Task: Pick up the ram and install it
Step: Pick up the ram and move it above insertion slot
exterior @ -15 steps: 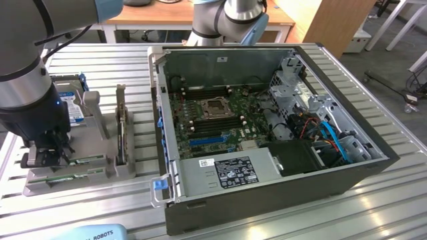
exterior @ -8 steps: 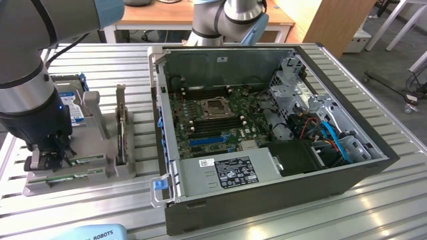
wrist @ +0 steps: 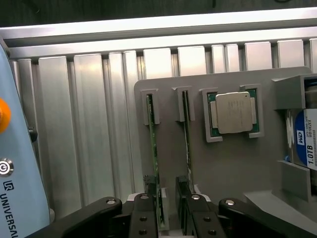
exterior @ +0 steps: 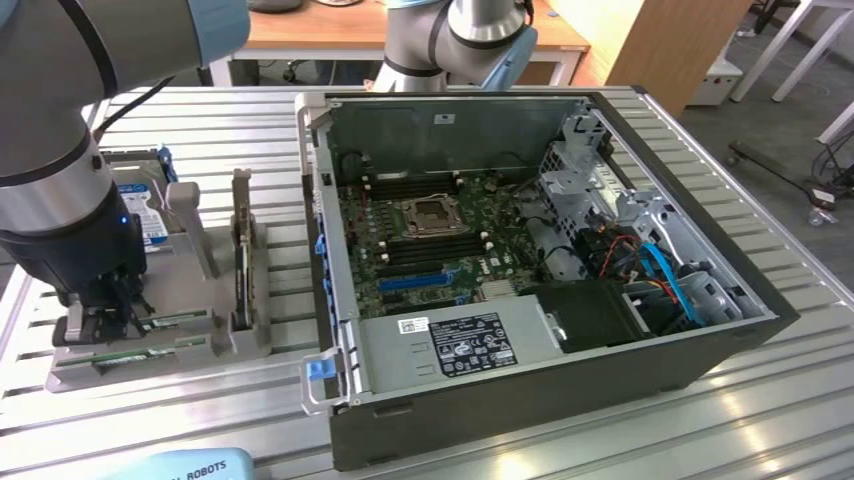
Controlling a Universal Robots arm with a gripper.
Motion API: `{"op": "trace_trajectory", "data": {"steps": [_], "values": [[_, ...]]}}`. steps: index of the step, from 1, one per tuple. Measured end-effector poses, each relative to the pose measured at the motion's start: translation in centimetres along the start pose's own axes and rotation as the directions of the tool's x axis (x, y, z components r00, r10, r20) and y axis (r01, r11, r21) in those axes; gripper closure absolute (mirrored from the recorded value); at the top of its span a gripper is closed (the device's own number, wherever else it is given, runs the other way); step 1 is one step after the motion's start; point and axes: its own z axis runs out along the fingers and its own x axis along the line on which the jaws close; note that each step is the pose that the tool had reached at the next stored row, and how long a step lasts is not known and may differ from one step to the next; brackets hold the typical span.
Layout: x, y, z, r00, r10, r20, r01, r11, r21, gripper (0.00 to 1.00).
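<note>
The claw [wrist: 167,184] is low over the grey holder [wrist: 168,89], and its two fingers [wrist: 148,218] stand apart, with nothing held. The ram [wrist: 154,158] sits on its thin edge in a slot of the holder. Its near end runs into the gap between the fingers, very close to one of them. The second stick [wrist: 186,144] sits in the next slot, and its near end goes in behind the other finger.

I think the job now is getting a good grab. The ram looks off to one side of the gap, so the claw should sit even over it, press on the flat sides, and leave the second stick alone.

Past the sticks lie the silver chip [wrist: 235,113] and the hard drive [wrist: 303,139], then the ribbed metal surface [wrist: 94,124].

The wrist view lets you check the small gaps by the fingers. The exterior view lets you see the open computer [exterior: 534,385] beside the holder, with its green board [exterior: 400,260] inside
</note>
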Motion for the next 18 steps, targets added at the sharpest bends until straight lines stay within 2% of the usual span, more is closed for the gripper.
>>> {"op": "trace_trajectory", "data": {"steps": [7,18], "values": [[0.01,0.00,0.18,0.9994,-0.034,-0.0011,0.034,0.9994,-0.0009,0.71],[0.56,-0.06,0.35,0.9993,-0.037,-0.0010,0.037,0.9993,-0.0008,0.71]]}}
